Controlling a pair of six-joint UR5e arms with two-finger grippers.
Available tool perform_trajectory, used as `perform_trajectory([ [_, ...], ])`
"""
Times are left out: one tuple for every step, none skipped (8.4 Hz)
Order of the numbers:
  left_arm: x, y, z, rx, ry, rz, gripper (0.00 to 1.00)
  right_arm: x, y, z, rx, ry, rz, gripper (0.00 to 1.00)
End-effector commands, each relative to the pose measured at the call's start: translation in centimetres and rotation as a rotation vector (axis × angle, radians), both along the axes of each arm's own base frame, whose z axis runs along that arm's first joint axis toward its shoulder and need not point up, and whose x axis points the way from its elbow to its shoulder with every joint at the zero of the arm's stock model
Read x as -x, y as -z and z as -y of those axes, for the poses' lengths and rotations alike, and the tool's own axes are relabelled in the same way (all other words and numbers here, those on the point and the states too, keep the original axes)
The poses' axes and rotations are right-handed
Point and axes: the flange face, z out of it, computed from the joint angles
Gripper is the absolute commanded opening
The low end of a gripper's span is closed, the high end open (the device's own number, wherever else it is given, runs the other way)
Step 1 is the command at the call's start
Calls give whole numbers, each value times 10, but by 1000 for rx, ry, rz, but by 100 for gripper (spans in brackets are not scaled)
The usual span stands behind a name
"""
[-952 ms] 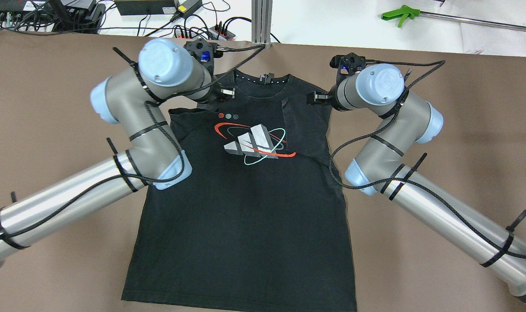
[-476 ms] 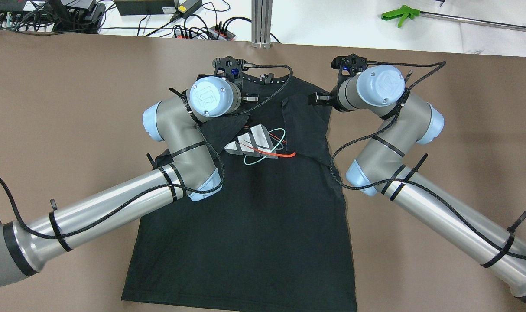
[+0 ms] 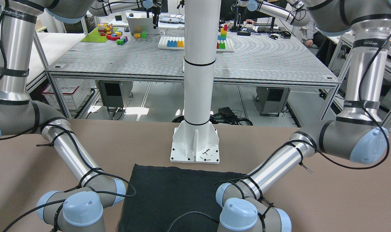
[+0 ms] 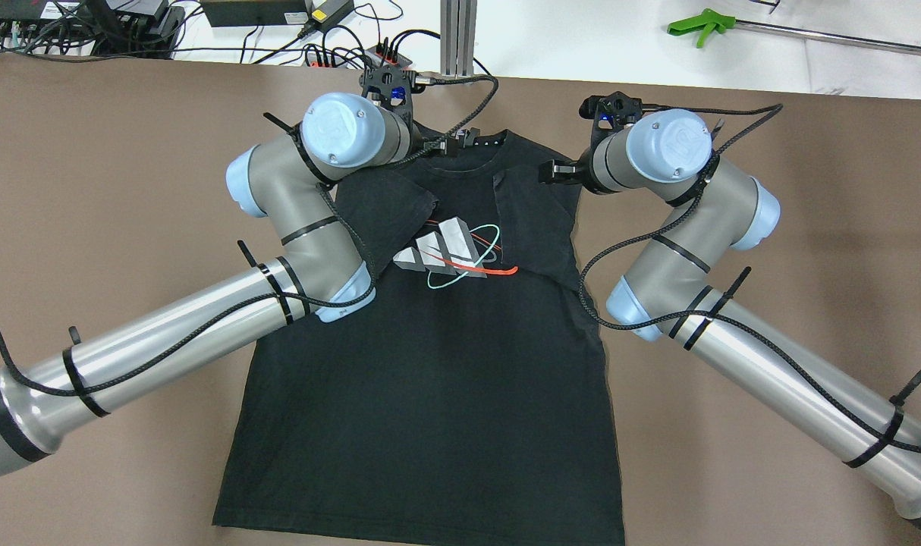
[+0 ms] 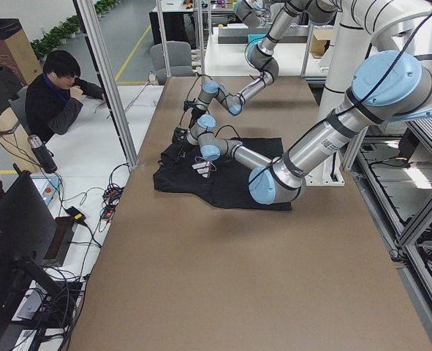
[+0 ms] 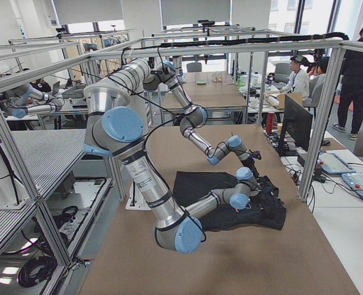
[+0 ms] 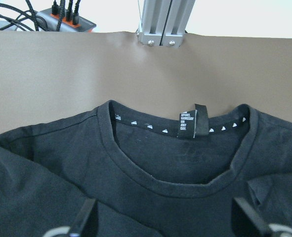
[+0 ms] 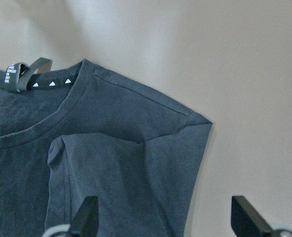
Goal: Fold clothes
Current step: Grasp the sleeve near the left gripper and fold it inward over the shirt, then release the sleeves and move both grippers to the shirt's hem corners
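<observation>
A black T-shirt [image 4: 430, 379] with a grey, red and teal logo [image 4: 453, 254] lies flat on the brown table, collar at the far side. Its left sleeve [image 4: 385, 205] and right sleeve [image 4: 536, 220] are both folded in over the chest. My left gripper [image 4: 432, 148] is open and empty, just above the collar [image 7: 136, 163]; its wrist view shows the neck tag [image 7: 192, 121] between the spread fingers [image 7: 84, 219]. My right gripper [image 4: 553, 173] is open and empty over the shirt's right shoulder [image 8: 136, 123]. The hem shows in the front-facing view [image 3: 169, 193].
A power strip with cables [image 4: 354, 57] and an aluminium post [image 4: 458, 38] stand just past the table's far edge. A green tool [image 4: 699, 26] lies on the white bench behind. The white column base [image 3: 195, 145] stands near the hem. A person [image 5: 55, 88] sits at the far side.
My left arm swung right across the chest, and the left sleeve went from lying out to the side to folded in. The left gripper then moved back toward the collar. The right arm stayed still.
</observation>
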Motion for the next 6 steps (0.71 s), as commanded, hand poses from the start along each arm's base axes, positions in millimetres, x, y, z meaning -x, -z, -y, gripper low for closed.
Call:
perform_trajectory([
  [73, -35, -14, 54, -124, -85, 95, -18, 8, -34, 55, 122, 75, 94],
  [99, -45, -36, 44, -153, -116, 95, -44, 5, -68, 90, 155, 102, 94],
  [126, -66, -68, 46, -175, -139, 95, -73, 4, -109, 134, 186, 147, 94],
  [146, -82, -96, 86, -196, -175, 95, -101, 1, -148, 157, 239, 186, 94],
  [167, -95, -127, 133, -204, -220, 95, -126, -9, -181, 170, 269, 201, 94],
  [185, -122, -153, 174, -195, -225, 95, -143, -28, -204, 231, 251, 213, 94],
])
